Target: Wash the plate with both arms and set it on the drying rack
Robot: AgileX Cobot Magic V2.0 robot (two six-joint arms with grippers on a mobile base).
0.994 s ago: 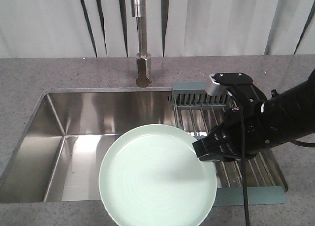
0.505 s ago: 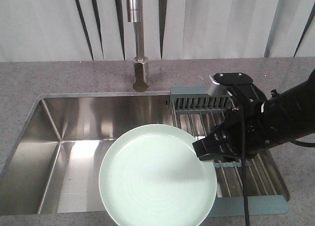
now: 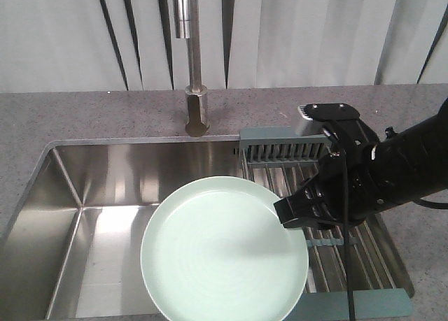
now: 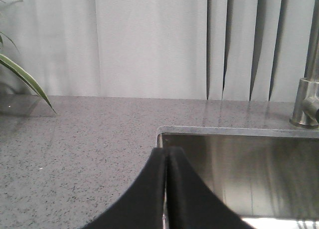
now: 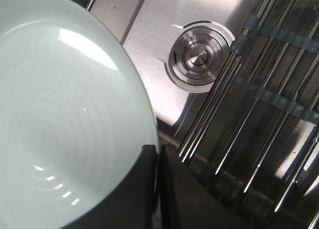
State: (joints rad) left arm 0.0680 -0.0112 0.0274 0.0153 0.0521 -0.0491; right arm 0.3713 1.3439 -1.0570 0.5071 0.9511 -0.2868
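Right side of the scene is pretty crowded: the bulky black right arm [image 3: 392, 167] reaches in over the drying rack [image 3: 283, 150], hiding a good chunk of its middle, and a black cable [image 3: 346, 265] dangles down across the rods. The right fingers [image 5: 134, 199] are clamped on the right rim of the plate [image 3: 224, 247], which hangs in the air over the near part of the sink [image 3: 105, 188], face up and covering the basin floor under it. The rack sits inside the right end of the sink, right next to the plate, with its slotted grey-blue end at the far side. The wrist view also shows the round steel drain [image 5: 199, 57] just left of the rods. The plate is smooth pale mint with a low rim, and only faint rings and glare show on it. The sink is shiny brushed steel, and the tabletop [image 3: 84, 115] is speckled grey stone. A tall steel faucet [image 3: 196, 90] stands behind the basin, with pale pleated curtains [image 3: 315, 34] at the back. The left fingers [image 4: 149, 189] are pressed together, holding nothing, over the left tabletop by the sink's corner, with a green plant leaf [image 4: 25, 77] off to the far left.
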